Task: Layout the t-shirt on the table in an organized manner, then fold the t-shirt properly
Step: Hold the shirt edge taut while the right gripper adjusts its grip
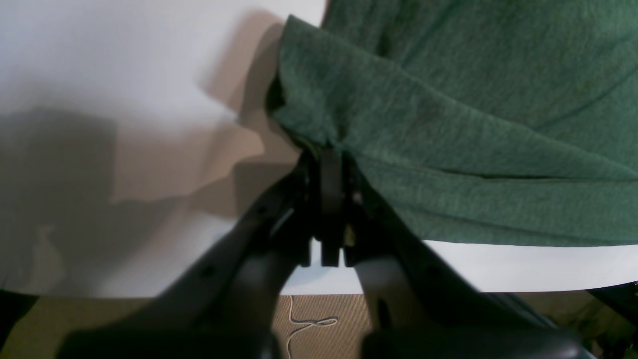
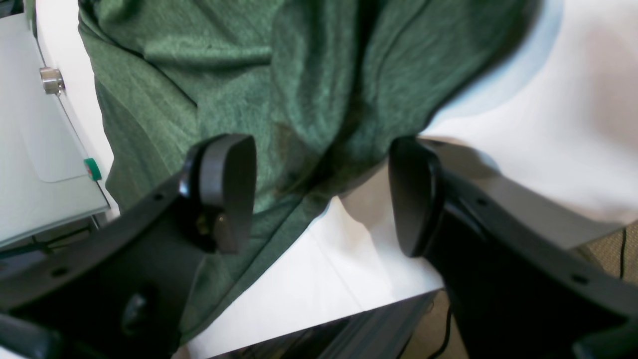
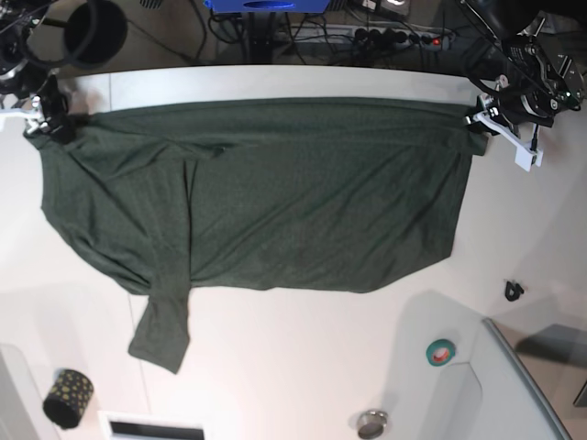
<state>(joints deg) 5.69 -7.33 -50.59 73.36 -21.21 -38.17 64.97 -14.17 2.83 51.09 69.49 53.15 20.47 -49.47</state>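
Observation:
The dark green t-shirt [image 3: 266, 197] lies spread wide across the white table [image 3: 293, 385], one sleeve [image 3: 160, 330] trailing toward the near side. At the shirt's far right corner in the base view, my left gripper [image 3: 477, 119] is shut on the fabric. The left wrist view shows the closed left gripper [image 1: 330, 149] pinching a fold of the t-shirt [image 1: 448, 99] above the table [image 1: 99, 60]. My right gripper [image 3: 50, 124] sits at the shirt's far left corner. In its wrist view the right gripper [image 2: 321, 194] stands wide open over the t-shirt [image 2: 299, 75], pinching nothing.
A grey raised tray [image 3: 541, 385] occupies the near right corner, with a green tape roll [image 3: 441, 351] and a metal knob [image 3: 371, 423] beside it. A dotted black cup [image 3: 68, 396] stands near left. A small black clip [image 3: 514, 291] lies right of the shirt.

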